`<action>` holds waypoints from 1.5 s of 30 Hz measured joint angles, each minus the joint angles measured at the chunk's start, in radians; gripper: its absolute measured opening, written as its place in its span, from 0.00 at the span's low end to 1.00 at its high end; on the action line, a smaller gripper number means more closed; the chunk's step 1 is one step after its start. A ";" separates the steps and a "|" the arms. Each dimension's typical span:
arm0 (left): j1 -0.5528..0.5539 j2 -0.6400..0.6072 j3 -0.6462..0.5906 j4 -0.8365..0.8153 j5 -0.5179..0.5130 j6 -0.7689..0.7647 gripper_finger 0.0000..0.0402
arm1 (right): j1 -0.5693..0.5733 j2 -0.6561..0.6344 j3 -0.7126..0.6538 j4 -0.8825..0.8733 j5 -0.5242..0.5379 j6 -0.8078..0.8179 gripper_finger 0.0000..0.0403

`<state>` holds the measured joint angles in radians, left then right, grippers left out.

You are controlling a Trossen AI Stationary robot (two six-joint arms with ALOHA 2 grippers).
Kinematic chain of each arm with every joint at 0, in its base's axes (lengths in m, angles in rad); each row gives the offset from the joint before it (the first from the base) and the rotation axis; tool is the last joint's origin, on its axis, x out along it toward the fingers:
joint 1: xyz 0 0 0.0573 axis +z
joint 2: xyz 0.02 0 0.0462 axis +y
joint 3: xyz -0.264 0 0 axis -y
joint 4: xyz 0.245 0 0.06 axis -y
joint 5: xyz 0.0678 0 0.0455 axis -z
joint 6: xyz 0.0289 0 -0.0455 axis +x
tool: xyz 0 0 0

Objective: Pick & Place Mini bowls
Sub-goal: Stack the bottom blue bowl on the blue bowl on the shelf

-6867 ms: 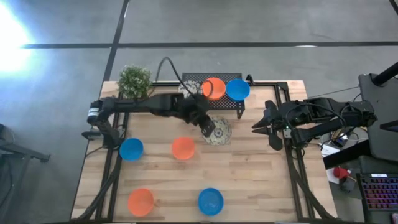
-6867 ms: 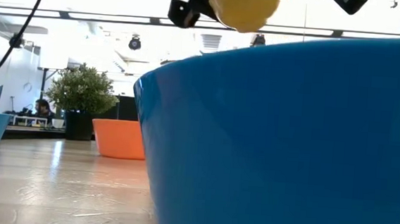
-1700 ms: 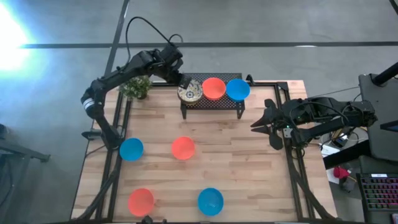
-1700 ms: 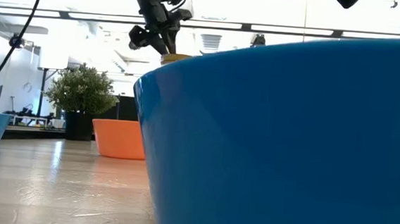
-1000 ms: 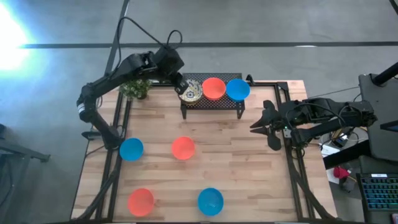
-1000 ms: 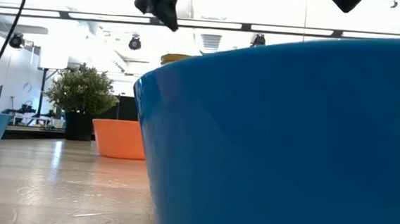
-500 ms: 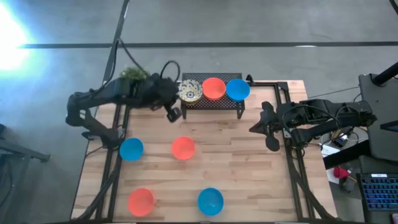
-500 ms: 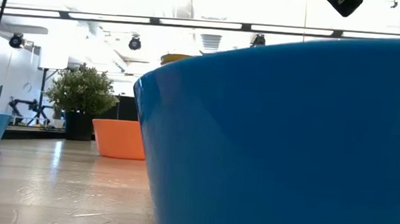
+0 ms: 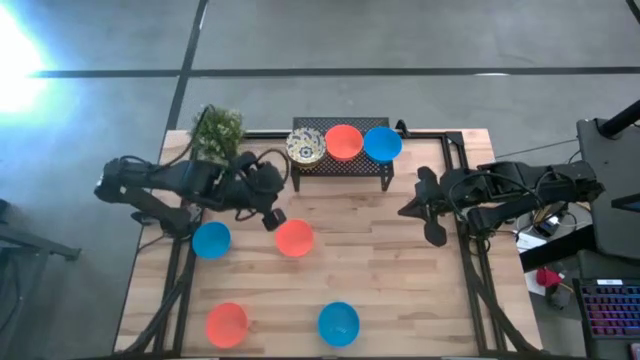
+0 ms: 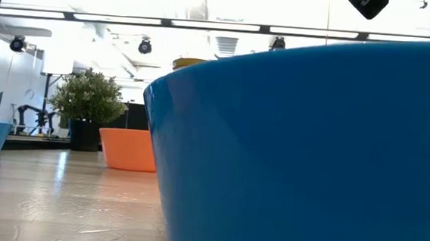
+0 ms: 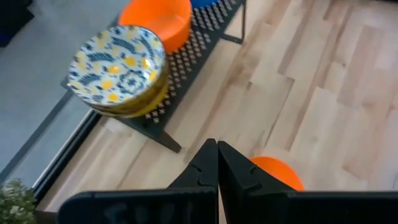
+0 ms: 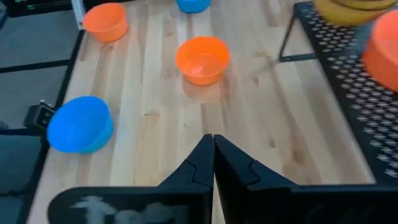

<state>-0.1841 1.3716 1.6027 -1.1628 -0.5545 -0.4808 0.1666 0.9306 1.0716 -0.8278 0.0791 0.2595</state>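
Observation:
On the black mesh rack (image 9: 340, 163) at the far edge sit a stack of cream patterned bowls (image 9: 305, 148) (image 11: 118, 71), an orange bowl (image 9: 344, 141) and a blue bowl (image 9: 382, 143). Resting on the table are an orange bowl (image 9: 294, 238) (image 11: 277, 175), a blue bowl (image 9: 211, 240), a second orange bowl (image 9: 227, 324) and a second blue bowl (image 9: 338, 323) (image 10: 311, 150). My left gripper (image 9: 272, 217) (image 11: 217, 167) is shut and empty, hovering just left of the middle orange bowl. My right gripper (image 9: 404, 211) (image 12: 213, 155) is shut and empty, at the table's right side.
A small green potted plant (image 9: 217, 130) stands at the far left corner, beside the rack. Bare wood lies in the table's middle and right half (image 9: 400, 270). In the low view the near blue bowl fills most of the picture; an orange bowl (image 10: 128, 149) shows behind it.
My left gripper has drawn back from the patterned bowls on the rack, moving toward the near edge and a little left, down to beside the middle orange bowl, its arm folding back to the left. The patterned bowls stay on the rack.

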 joint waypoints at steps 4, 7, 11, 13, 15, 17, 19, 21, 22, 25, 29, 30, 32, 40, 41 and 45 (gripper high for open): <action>-0.030 0.000 -0.033 0.023 -0.006 -0.005 0.00 | 0.052 0.031 -0.001 0.011 0.000 0.019 0.02; -0.050 0.000 -0.065 0.080 -0.034 -0.001 0.00 | 0.098 0.067 -0.002 0.015 0.000 0.018 0.02; -0.072 0.000 -0.107 0.143 -0.040 0.029 0.00 | 0.149 0.115 -0.003 0.045 0.000 -0.009 0.02; -0.081 0.000 -0.126 0.160 -0.039 0.031 0.00 | 0.167 0.133 -0.003 0.063 0.000 -0.010 0.02; -0.088 0.000 -0.139 0.167 -0.039 0.031 0.00 | 0.182 0.145 -0.002 0.075 0.001 -0.005 0.02; -0.092 -0.002 -0.150 0.167 -0.039 0.025 0.00 | 0.195 0.154 -0.002 0.079 0.000 -0.006 0.02; -0.095 -0.002 -0.153 0.163 -0.038 0.014 0.00 | 0.203 0.158 -0.002 0.087 0.000 -0.009 0.02; -0.097 -0.002 -0.153 0.167 -0.039 0.012 0.00 | 0.203 0.165 -0.002 0.088 0.000 -0.009 0.02; -0.097 -0.002 -0.152 0.167 -0.039 0.012 0.00 | 0.202 0.167 -0.002 0.087 0.000 -0.009 0.02; -0.097 -0.002 -0.151 0.169 -0.039 0.013 0.00 | 0.203 0.185 -0.006 0.104 0.002 -0.028 0.02; -0.097 -0.002 -0.151 0.172 -0.042 0.020 0.00 | 0.215 0.237 -0.024 0.158 -0.008 -0.043 0.02; -0.097 -0.002 -0.152 0.174 -0.043 0.026 0.00 | 0.222 0.253 -0.027 0.161 -0.008 -0.043 0.02; -0.100 -0.002 -0.152 0.178 -0.046 0.036 0.00 | 0.240 0.289 -0.028 0.169 -0.009 -0.052 0.02; -0.107 -0.002 -0.152 0.181 -0.041 0.043 0.00 | 0.306 0.450 -0.030 0.247 -0.107 -0.105 0.02; -0.109 -0.002 -0.152 0.181 -0.031 0.048 0.00 | 0.307 0.470 -0.030 0.272 -0.118 -0.092 0.02; -0.115 -0.002 -0.152 0.182 0.000 0.065 0.00 | 0.302 0.556 0.001 0.300 -0.131 -0.039 0.02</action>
<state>-0.2996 1.3697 1.4509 -0.9803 -0.5547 -0.4160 0.4683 1.4867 1.0724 -0.5278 -0.0524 0.2203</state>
